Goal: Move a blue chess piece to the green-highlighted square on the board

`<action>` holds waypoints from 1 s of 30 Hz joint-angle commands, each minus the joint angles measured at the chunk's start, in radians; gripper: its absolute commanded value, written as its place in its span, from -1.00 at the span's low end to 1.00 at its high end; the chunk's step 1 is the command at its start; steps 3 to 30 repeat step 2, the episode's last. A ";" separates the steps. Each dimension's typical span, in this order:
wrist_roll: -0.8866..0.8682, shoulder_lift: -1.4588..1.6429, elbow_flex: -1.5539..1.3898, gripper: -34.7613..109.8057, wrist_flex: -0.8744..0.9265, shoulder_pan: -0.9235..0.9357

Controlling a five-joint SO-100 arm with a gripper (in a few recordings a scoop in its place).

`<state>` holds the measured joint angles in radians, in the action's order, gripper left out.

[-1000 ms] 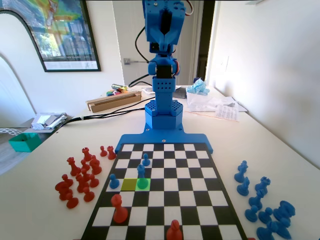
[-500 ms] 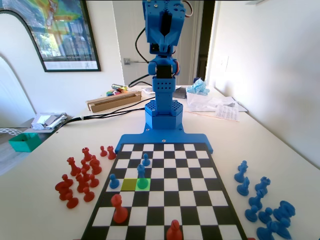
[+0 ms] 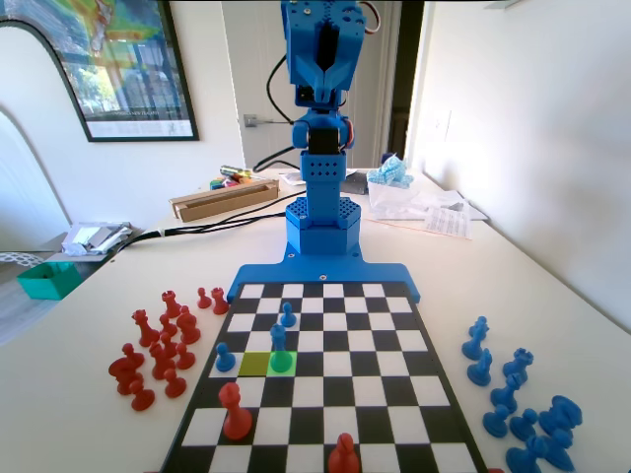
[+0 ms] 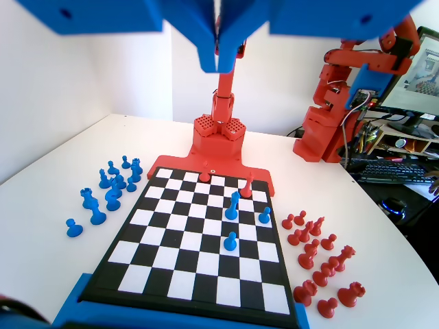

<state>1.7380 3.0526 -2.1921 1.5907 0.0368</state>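
With its jaws pressed together and empty, the end effector [image 4: 221,58] is being held high above the board [image 3: 394,379], the blue chess piece [image 3: 280,340] standing upright on the green-highlighted square [image 3: 283,364] far below it.

Gripper [image 4: 221,62] upper body cut off by wrist view's top edge, board [image 3: 394,434] near end cropped far below the gripper in fixed view

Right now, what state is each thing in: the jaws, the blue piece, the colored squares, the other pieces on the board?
gripper: jaws shut, holding nothing, high above the board
blue chess piece: upright on the green-highlighted square
yellow square: vacant
red pawn: upright
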 commanded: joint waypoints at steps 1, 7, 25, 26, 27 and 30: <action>0.011 0.003 0.009 -0.51 -0.018 0.000; 0.011 0.003 0.009 -0.51 -0.018 0.000; 0.011 0.003 0.009 -0.51 -0.018 0.000; 0.011 0.003 0.009 -0.51 -0.018 0.000; 0.011 0.003 0.009 -0.51 -0.018 0.000; 0.011 0.003 0.009 -0.51 -0.018 0.000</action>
